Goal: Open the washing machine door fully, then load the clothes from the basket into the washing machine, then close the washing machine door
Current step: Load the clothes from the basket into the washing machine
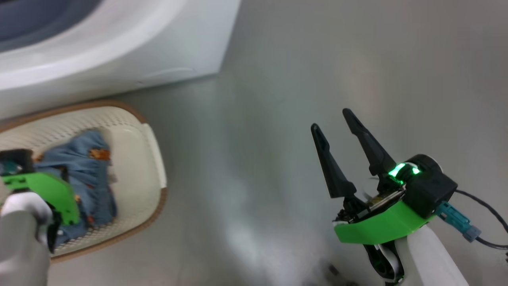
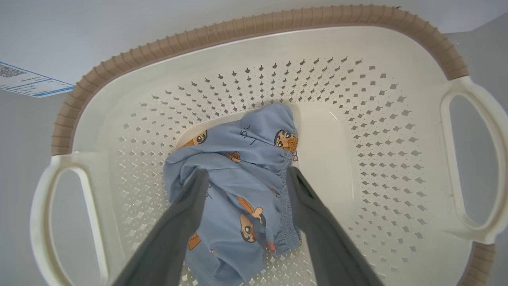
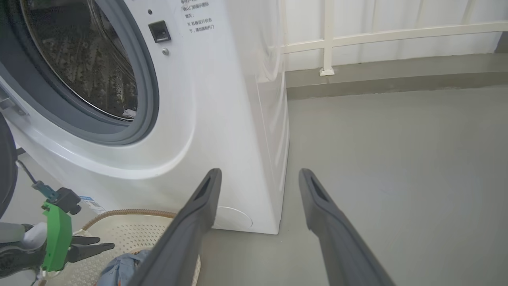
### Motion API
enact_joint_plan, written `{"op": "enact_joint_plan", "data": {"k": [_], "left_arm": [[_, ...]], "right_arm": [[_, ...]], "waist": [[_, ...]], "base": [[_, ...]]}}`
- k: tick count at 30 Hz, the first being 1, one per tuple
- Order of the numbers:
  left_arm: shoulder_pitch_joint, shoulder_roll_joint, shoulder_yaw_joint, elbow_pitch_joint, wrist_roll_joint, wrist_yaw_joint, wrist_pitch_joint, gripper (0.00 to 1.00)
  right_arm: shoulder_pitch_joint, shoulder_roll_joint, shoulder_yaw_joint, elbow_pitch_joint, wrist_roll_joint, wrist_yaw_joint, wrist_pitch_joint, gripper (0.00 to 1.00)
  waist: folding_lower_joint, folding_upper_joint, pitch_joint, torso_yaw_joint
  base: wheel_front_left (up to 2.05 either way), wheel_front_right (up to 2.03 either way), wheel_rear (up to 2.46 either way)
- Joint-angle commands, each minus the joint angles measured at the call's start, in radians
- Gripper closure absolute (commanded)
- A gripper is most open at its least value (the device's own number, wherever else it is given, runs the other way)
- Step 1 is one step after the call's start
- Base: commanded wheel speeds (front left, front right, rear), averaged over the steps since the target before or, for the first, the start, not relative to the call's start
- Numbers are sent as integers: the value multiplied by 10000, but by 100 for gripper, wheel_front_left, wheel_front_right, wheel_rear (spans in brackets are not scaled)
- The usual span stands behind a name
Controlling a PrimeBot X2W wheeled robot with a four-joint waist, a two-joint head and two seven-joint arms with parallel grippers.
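The left gripper [image 2: 247, 174] hung released over the basket [image 2: 258, 24], its two fingers spread wide to either side of the clothes [image 2: 246, 147] and not clenched on them; whether the tips touched the cloth could not be told. The basket held one crumpled blue bundle printed with small orange and brown figures, lying on its bottom toward one end, with the rest of the perforated bottom bare. How many garments made up the bundle was hard to make out. The basket had two white handles, one [image 2: 67, 222] at each end [image 2: 476, 159], and stood on the grey floor [image 1: 317, 59] just in front of the washing machine [image 3: 222, 119]. The right gripper [image 1: 331, 120] was also released, grasping nothing, held above the floor well apart from the basket. The machine's round opening stood uncovered, showing the grey gasket [image 3: 147, 79] and the steel drum [image 3: 87, 59]; the drum was dark inside and cut off by the frame, so its contents could not be made out. One blue-edged label [image 2: 31, 81] was partly cut off.
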Motion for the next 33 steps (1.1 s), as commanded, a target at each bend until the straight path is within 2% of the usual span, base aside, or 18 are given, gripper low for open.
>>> {"op": "enact_joint_plan", "data": {"k": [1, 11, 17, 22, 23, 24, 25, 26, 27, 33], "left_arm": [[-225, 536, 318, 78, -42, -17, 36, 0], [-1168, 1469, 741, 1134, -461, -5, 725, 0], [-1409, 1796, 817, 1420, -581, 104, 1054, 0], [-1555, 1822, 756, 1536, -575, 293, 1231, 0], [-1585, 1826, 742, 1553, -575, 314, 1263, 17], [-1613, 1835, 741, 1568, -581, 353, 1274, 53], [-1637, 1847, 725, 1580, -575, 383, 1282, 68], [-1656, 1856, 712, 1591, -573, 402, 1294, 96], [-1671, 1859, 708, 1605, -583, 422, 1310, 100], [-1729, 1833, 710, 1606, -661, 484, 1151, 100]], "right_arm": [[-79, 15, 267, -281, 158, 62, -114, 0], [-361, 15, 639, -655, 1005, 62, -118, 0], [-365, 15, 716, -729, 1203, 62, -119, 0], [-366, 15, 767, -713, 1233, 62, -119, 0], [-379, 15, 770, -714, 1228, 62, -119, 0], [-391, 15, 773, -714, 1227, 62, -119, 0], [-404, 15, 774, -712, 1231, 62, -119, 0], [-419, 15, 770, -710, 1229, 62, -119, 0], [-433, 15, 762, -704, 1230, 62, -119, 0], [-486, 15, 655, -642, 1219, 62, -120, 0]], "waist": [[0, -1, 1330, -1160], [0, -1, 2695, -1971], [0, -1, 3046, -2084], [0, -1, 3154, -2020], [0, -1, 3171, -2009], [0, -1, 3185, -1997], [0, -1, 3196, -1988], [0, -1, 3204, -1980], [0, -1, 3210, -1972], [0, -1, 3161, -1867]], "base": [[0, 0, 0], [0, 0, 0], [0, 0, 0], [0, 0, 0], [0, 0, 0], [0, 0, 0], [0, 0, 0], [0, 0, 0], [0, 0, 0], [0, 0, 0]]}}
